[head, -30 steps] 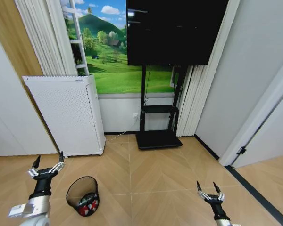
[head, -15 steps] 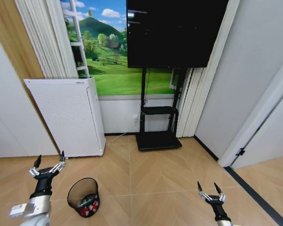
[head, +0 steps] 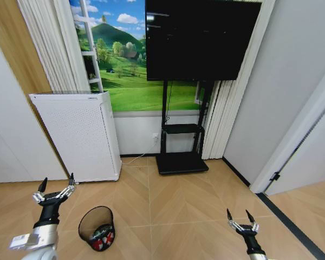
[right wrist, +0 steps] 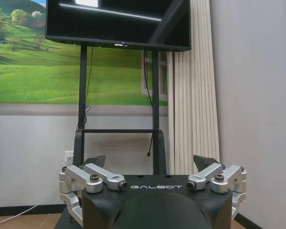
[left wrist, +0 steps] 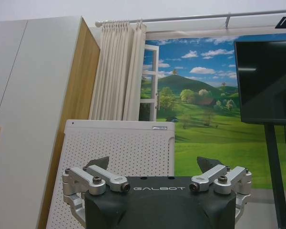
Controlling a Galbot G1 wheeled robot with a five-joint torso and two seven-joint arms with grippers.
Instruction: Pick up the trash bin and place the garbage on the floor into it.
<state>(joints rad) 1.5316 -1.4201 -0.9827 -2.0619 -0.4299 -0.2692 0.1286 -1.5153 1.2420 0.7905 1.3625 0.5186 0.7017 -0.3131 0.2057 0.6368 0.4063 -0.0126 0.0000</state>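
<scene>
The trash bin (head: 96, 228), a small black wire-mesh basket, stands on the floor (head: 179, 211) at the lower left of the head view. Red-and-white garbage (head: 102, 236) lies inside it at the bottom. My left gripper (head: 56, 187) is open, raised to the left of the bin and apart from it. At the lower right my right gripper (head: 239, 219) is open too, holding nothing. The left gripper (left wrist: 156, 164) faces the white appliance in the left wrist view. The right gripper (right wrist: 149, 162) faces the TV stand in the right wrist view.
A tall white perforated appliance (head: 80, 135) stands against the wall behind the bin. A black TV (head: 200, 35) on a floor stand (head: 181, 161) fills the middle back. A door frame (head: 292, 135) and dark threshold strip run along the right.
The whole head view has shifted slightly, so the camera moved; the bin now sits a little lower in the picture. Both grippers stay open and hold their places.
</scene>
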